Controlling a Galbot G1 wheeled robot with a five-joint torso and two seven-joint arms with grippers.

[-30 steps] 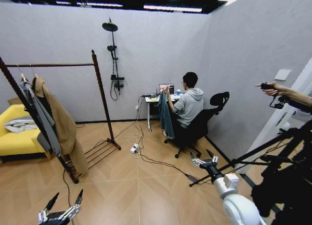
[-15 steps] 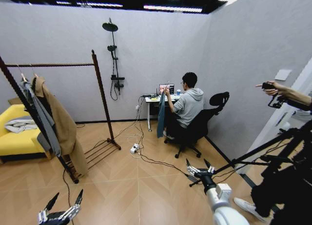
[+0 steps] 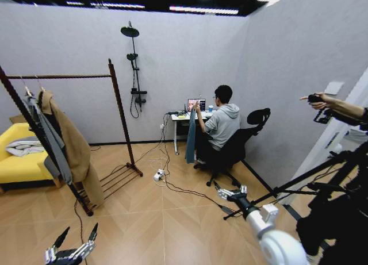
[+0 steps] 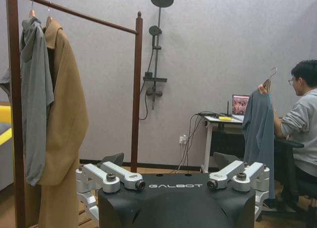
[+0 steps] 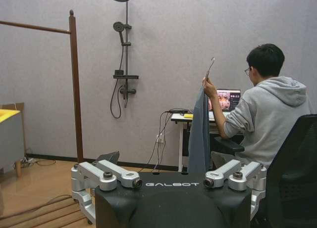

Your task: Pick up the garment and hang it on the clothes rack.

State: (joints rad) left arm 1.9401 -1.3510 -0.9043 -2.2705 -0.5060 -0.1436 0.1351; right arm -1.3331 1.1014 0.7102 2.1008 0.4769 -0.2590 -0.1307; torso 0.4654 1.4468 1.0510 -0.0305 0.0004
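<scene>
Edging toward the seated person, the right gripper [image 3: 229, 192] now reaches forward, fingers spread and empty. By the desk, the person's hand holds up the garment [image 3: 191, 136], well apart from the clothes rack [image 3: 118, 98]. Left gripper [image 3: 73, 244] waits low, also spread.

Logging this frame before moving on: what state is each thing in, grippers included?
Garment: on a hanger, held up by the seated person's hand, hanging straight down beside the desk.
Rack: upright; tan coat and grey garment hang at one end, rest of bar bare.
Laptop: open, screen lit.
Left gripper: open, low, holding nothing.
Right gripper: open, reaching toward the person, holding nothing.
</scene>
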